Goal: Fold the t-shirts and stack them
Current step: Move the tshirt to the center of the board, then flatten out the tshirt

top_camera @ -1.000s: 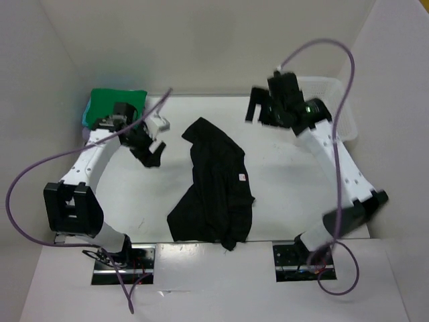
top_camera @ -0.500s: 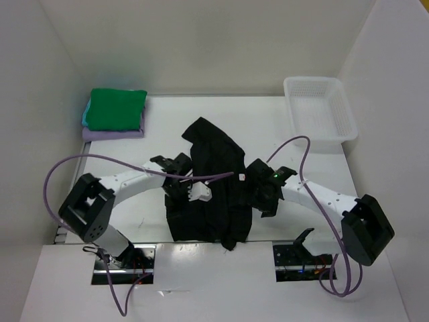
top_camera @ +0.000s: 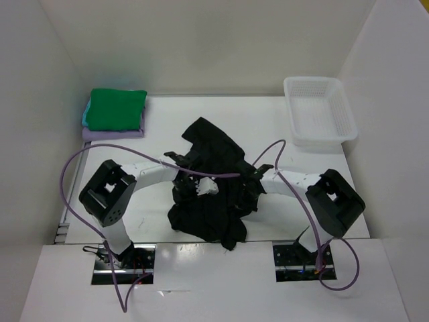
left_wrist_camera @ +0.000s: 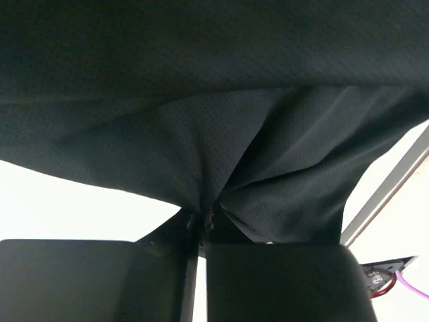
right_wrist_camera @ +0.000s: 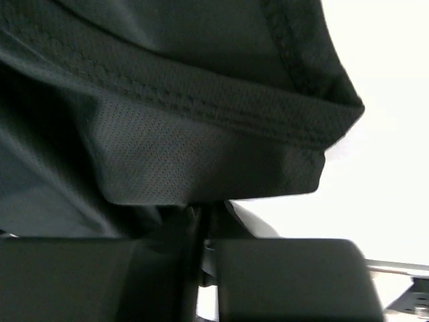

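Both arms have dropped onto the black shirt (top_camera: pixel 213 151), now bunched mid-table; my left gripper (left_wrist_camera: pixel 201 218) pinches its 9 o'clock edge, my right gripper (right_wrist_camera: pixel 199 213) clamps its 3 o'clock hem

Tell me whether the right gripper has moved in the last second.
Yes. The right gripper has left the white bin's side and come toward the near edge, now at the black shirt's right edge.

Reaching inward from lower left and lower right, elbows folded low. Meeting mid-frame with left gripper (top_camera: pixel 182 190) and right gripper (top_camera: pixel 249 192), each pinched tight on black t-shirt (top_camera: pixel 214 154).
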